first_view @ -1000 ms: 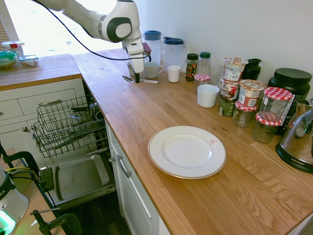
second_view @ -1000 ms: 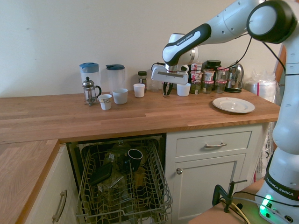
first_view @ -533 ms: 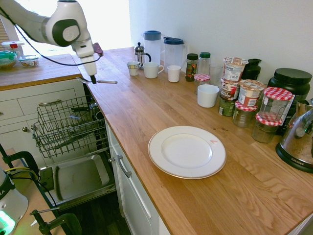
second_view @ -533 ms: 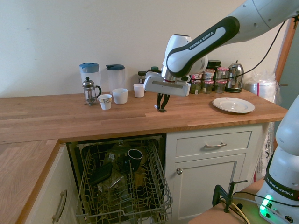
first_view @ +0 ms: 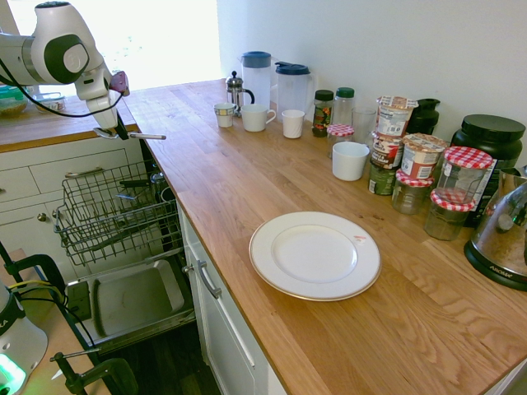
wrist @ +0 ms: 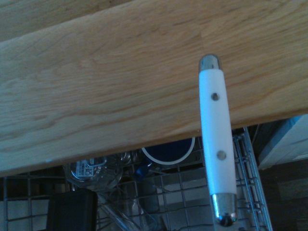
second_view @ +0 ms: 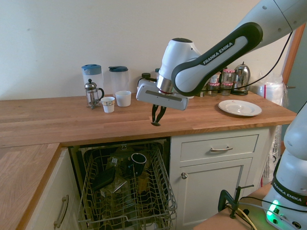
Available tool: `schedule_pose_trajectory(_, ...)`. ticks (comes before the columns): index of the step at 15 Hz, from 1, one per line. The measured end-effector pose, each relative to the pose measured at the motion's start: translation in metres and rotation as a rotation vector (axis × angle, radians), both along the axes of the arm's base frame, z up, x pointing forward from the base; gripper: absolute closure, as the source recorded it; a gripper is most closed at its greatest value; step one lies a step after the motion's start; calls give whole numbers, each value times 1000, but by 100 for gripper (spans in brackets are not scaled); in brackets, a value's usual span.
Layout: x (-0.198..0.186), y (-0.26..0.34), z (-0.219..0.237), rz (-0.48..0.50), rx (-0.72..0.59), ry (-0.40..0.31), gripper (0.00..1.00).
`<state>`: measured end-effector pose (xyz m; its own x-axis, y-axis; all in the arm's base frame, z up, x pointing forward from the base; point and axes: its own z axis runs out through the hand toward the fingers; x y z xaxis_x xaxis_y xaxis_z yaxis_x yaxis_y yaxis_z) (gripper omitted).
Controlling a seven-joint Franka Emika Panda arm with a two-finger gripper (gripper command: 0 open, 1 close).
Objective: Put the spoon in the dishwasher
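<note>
Tool (first_view: 120, 135) clamps a slim metal spoon (first_view: 150, 136) with smooth whitish riveted handle above grey wire dishwasher rack (first_view: 107, 206)

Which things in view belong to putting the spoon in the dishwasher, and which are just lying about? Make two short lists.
For the job:
- gripper
- spoon
- rack

Just lying about:
- plate
- kettle
- French press
- jars
- jugs
</note>
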<state>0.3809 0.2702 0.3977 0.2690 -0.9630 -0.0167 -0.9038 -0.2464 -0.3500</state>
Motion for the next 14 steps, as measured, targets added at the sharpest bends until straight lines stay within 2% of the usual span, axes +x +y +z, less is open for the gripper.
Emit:
schedule_pose_trajectory(6, -78, 61, -48, 38, -64, -43, 100)
schedule_pose_trajectory(8, -91, 76, -68, 44, -85, -49, 100)
schedule_pose_trajectory(12, -82, 87, -120, 59, -104, -20, 100)
schedule_pose_trajectory(14, -71, 93, -147, 90, -105, 19, 100)
